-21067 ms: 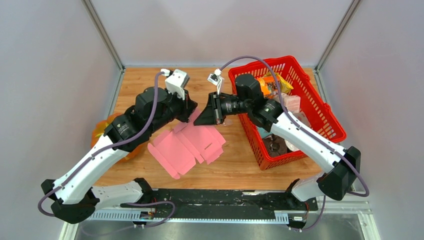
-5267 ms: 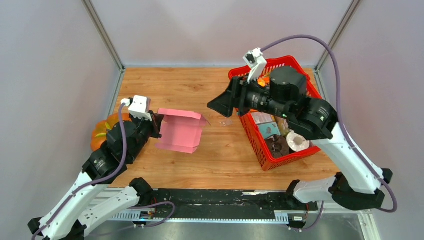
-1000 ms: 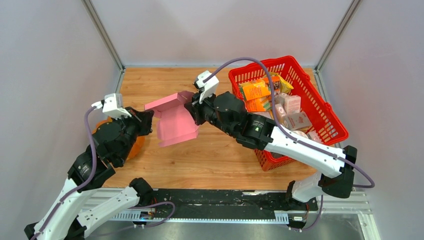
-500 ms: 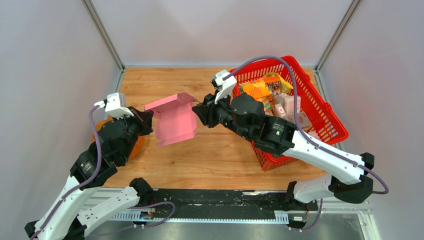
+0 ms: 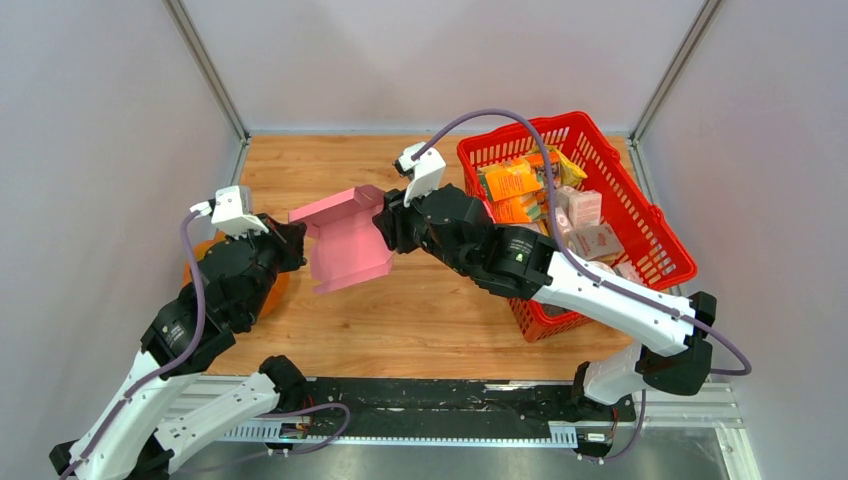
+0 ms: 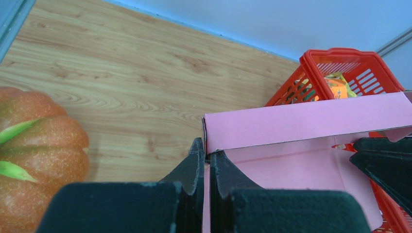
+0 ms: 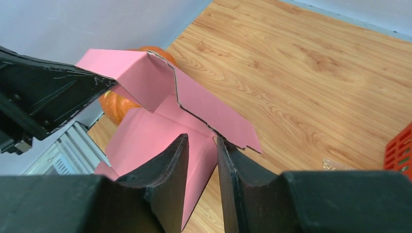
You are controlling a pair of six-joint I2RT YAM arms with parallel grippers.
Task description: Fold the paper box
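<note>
The black 2-finger right gripper (image 7: 201, 141) had let go, backed off and returned, its jaws parted astride the right flap of the plain pink thin-cardboard paper box (image 5: 350, 250). The clenched left gripper (image 6: 207, 154) held the box above the wooden table (image 5: 440, 315), with folding unfinished.

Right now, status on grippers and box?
Left gripper shut on paper box edge. Right gripper open, astride its flap. Box half-folded. Pumpkin, basket stand apart.
</note>
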